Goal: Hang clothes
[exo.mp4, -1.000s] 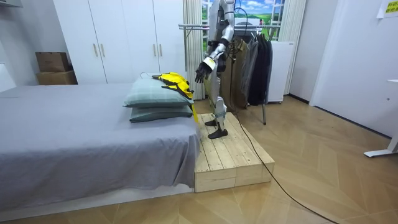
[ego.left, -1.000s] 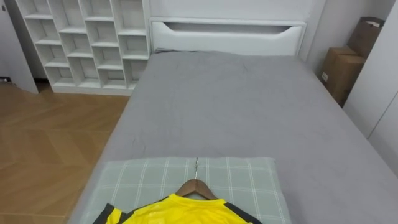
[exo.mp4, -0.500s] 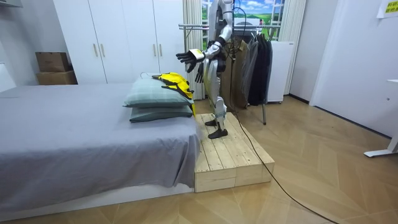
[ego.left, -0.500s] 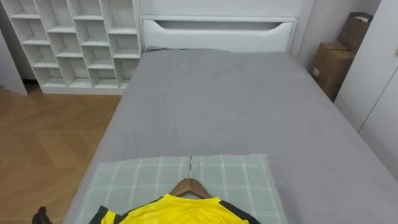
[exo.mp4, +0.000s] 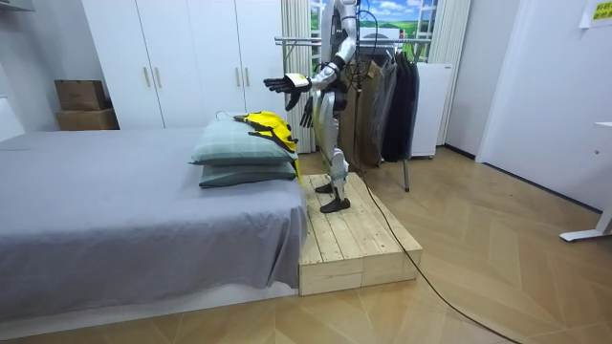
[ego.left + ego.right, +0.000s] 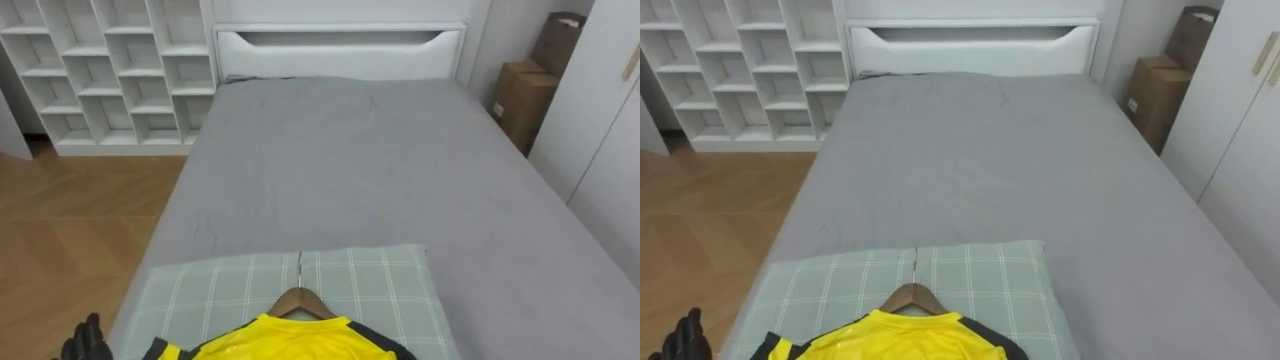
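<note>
Left eye view: left hand [image 6: 85, 340] is rising into the lower-left corner, fingers straight, holding nothing. Yellow shirt [image 6: 290, 340] on wooden hanger [image 6: 300, 300] is lying untouched on checked pillow [image 6: 385, 285].

Right eye view: same.

Room view: left arm, lower 1 sec ago, is now reaching level above the pillow. Right hand [image 5: 306, 113] is hanging by torso, state unclear. Pickup prob. starting.

Looks along a grey bed [image 6: 340, 170] to its white end board [image 6: 340, 42] at twelve o'clock. Finds white cubby shelves [image 6: 110, 70] at ten o'clock, herringbone wood floor [image 6: 70, 230] at nine, cardboard boxes [image 6: 512, 100] at two, white wardrobe doors [image 6: 600, 130] at three. In the room view, meets a pale plank platform [image 5: 349, 244] at six o'clock, against the bed's near end.
</note>
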